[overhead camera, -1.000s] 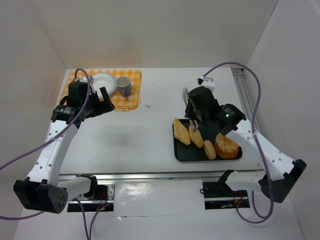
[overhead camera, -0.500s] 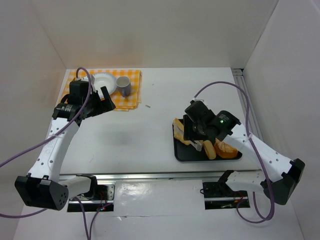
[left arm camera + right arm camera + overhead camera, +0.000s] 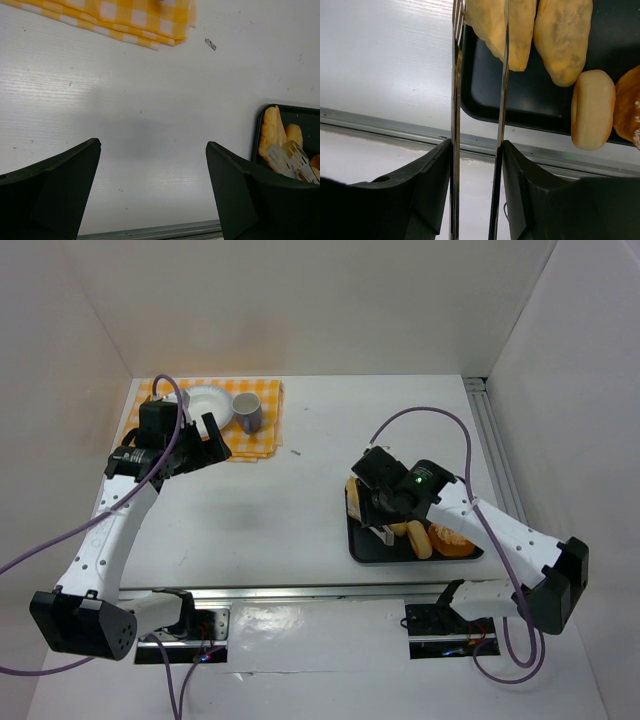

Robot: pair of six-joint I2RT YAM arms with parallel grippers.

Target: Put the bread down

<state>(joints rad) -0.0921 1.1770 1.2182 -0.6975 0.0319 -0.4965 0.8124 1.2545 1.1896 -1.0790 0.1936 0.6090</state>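
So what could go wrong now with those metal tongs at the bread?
The metal tongs in the right gripper seem to have one blade over the leftmost golden-brown bread roll, not beside it, so they may pinch only part and drop it. That roll lies at the rim of the black tray, close beside a second roll; a nudge could shove either.

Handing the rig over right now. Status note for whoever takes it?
Left tool: open, empty, above bare table near the checkered cloth.
Right tool: closing on tongs, whose tips are at the leftmost roll.
Bread: leftmost roll and second roll both lie on the black tray.
Done: nothing placed.
Left: lift each roll and place it, probably on the white plate.
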